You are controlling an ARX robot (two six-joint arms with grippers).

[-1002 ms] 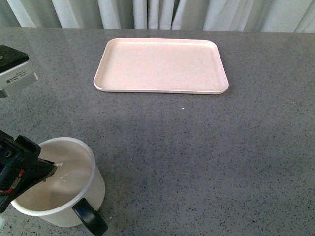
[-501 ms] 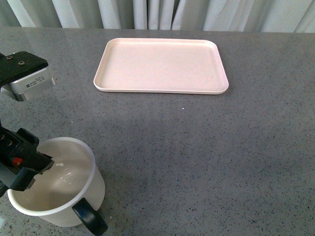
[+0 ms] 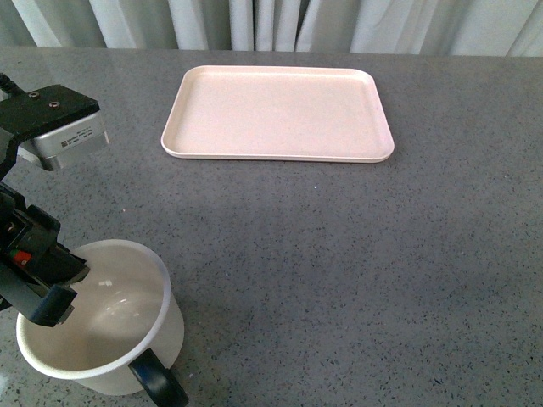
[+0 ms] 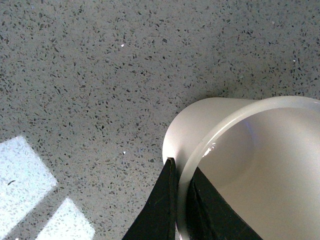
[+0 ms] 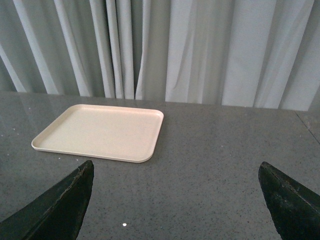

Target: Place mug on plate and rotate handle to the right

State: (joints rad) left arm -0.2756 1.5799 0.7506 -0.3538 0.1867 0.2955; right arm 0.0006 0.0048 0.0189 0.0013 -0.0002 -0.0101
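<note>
While the left tool (image 4: pixel 182 167) clamps the rim of the mug (image 3: pixel 102 326), one finger inside and one outside, the mug is at the near left of the worktop (image 3: pixel 339 254), its handle (image 3: pixel 157 383) facing the robot. Farther back lies the plate (image 3: pixel 280 114), well apart. The right tool (image 5: pixel 175 170) hangs spread wide.

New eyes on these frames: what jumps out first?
The white mug sits near left on the grey table. The left gripper pinches its rim, one finger inside and one outside, and the black handle points back toward the robot. Far across the table lies the empty pink plate, and the right gripper hangs open, facing it.
</note>
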